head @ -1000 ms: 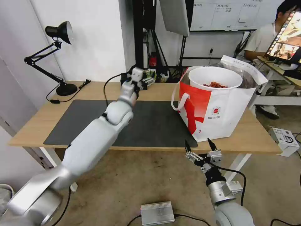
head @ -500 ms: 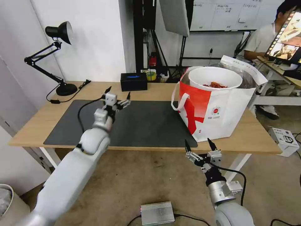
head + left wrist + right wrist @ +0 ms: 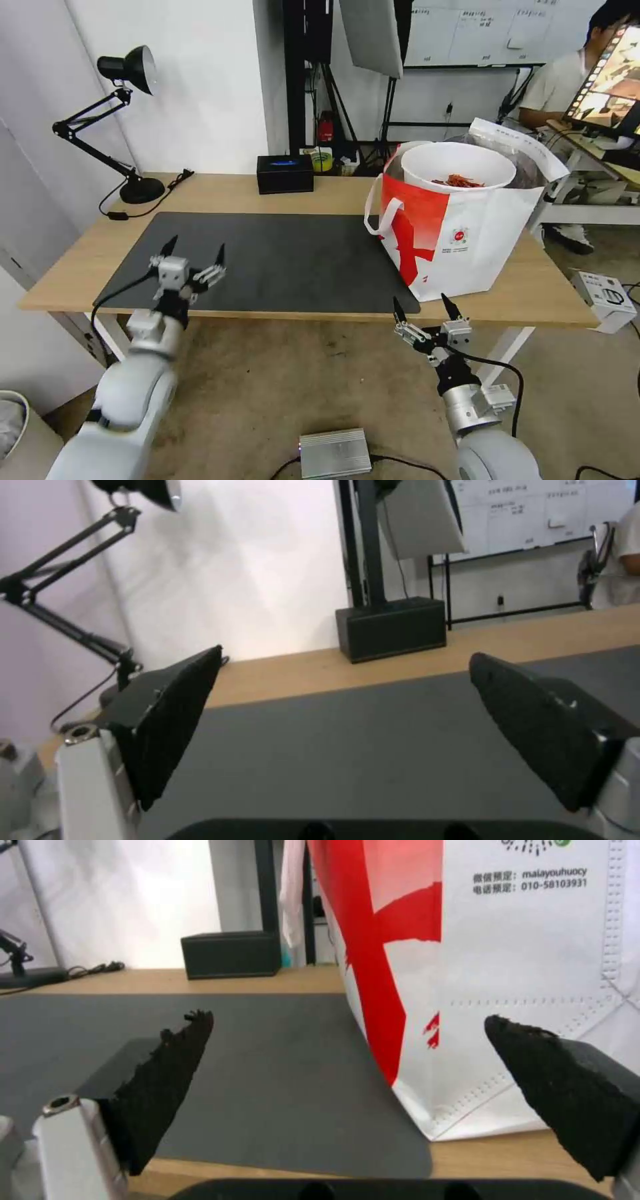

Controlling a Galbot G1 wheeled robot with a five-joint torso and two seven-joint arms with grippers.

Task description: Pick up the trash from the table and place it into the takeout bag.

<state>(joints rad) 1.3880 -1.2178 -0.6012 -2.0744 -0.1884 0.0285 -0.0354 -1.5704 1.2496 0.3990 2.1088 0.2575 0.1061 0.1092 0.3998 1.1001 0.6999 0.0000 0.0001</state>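
The takeout bag (image 3: 460, 233), white with a red panel, stands on the right part of the table (image 3: 527, 293). Inside it sits a white round bowl (image 3: 458, 167) with red crayfish shells, part of the trash. My left gripper (image 3: 193, 252) hovers open and empty over the front left corner of the dark mat (image 3: 293, 260). At the table's front edge, near the bag, my right gripper (image 3: 424, 307) is open and empty too. The right wrist view looks past black fingertips (image 3: 177, 1060) at the bag (image 3: 520, 965). In the left wrist view, wide-apart fingers (image 3: 170, 715) frame bare mat (image 3: 347, 740).
A black tissue box (image 3: 285, 173) sits at the table's back edge, and a black desk lamp (image 3: 127, 127) at the back left. A grey metal box (image 3: 335, 452) lies on the floor. A white device (image 3: 605, 297) stands on the floor at right.
My left arm has pulled back from the tissue box at the far edge, across the mat, to the front left. The right arm has not moved.
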